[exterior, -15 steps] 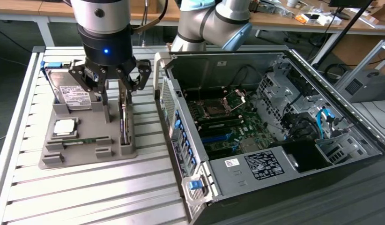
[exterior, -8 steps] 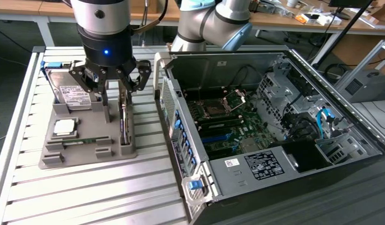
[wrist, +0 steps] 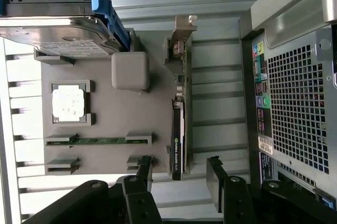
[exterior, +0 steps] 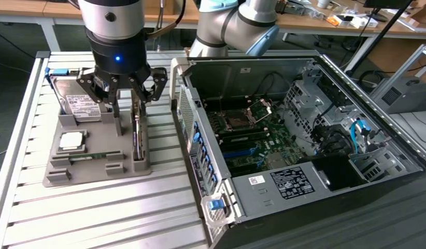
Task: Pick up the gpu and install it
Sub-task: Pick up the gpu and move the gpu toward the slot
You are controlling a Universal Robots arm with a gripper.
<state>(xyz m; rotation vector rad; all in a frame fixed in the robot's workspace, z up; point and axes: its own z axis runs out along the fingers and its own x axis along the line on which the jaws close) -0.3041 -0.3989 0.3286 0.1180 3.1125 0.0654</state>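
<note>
The gpu (exterior: 138,134) stands edge-on in a slot along the side of the grey holder tray (exterior: 95,168) nearest the computer case. From the wrist, the gpu (wrist: 179,124) is a thin dark card with a small green logo on its edge. My gripper (exterior: 133,96) hangs just above it, open. Its gap lines up over the card, and the gripper (wrist: 179,174) has one finger on each side of the card's line. The fingers (wrist: 145,169) are not touching the card, and nothing is held.
The tray (wrist: 100,121) also carries a silver hard drive (exterior: 78,101), a square processor (exterior: 71,140) and a green memory stick (exterior: 95,155). An open computer case (exterior: 289,140) with its motherboard (exterior: 244,137) exposed lies at the exterior view's right. Its rear grille (wrist: 295,92) is close beside the tray.
</note>
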